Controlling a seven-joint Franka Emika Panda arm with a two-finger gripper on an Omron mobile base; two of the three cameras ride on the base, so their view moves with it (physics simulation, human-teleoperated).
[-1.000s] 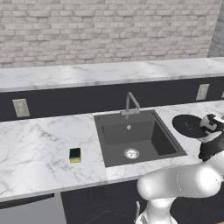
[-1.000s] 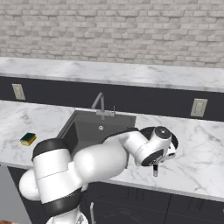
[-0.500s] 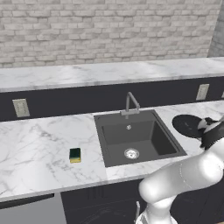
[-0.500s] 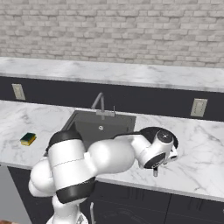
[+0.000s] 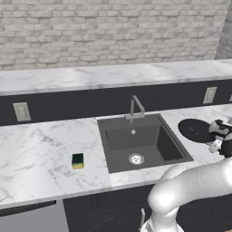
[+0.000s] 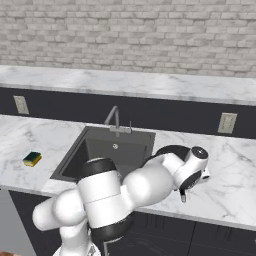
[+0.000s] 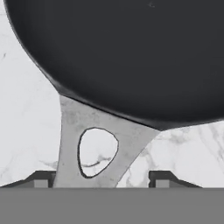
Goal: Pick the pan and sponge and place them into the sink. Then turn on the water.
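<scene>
The matte black pan lies on the marble counter right of the sink, also seen as a dark disc and partly behind my arm. Its grey handle, with an oval hole, runs down between my fingertips. My gripper straddles that handle. The left fingertip stands at the handle's edge, and a gap remains beside the right one. My hand hangs at the pan's right rim, with its fingers pointing down. The green and yellow sponge rests left of the sink.
A thin grey faucet rises at the sink's back edge, with no water running. Wall outlets sit on the dark backsplash. My white arm stretches along the counter's front edge toward the pan.
My arm's elbow has swung right along the counter front while the hand stayed at the pan. The jaws have drawn closer together around the handle. Pan and sponge have not moved.
</scene>
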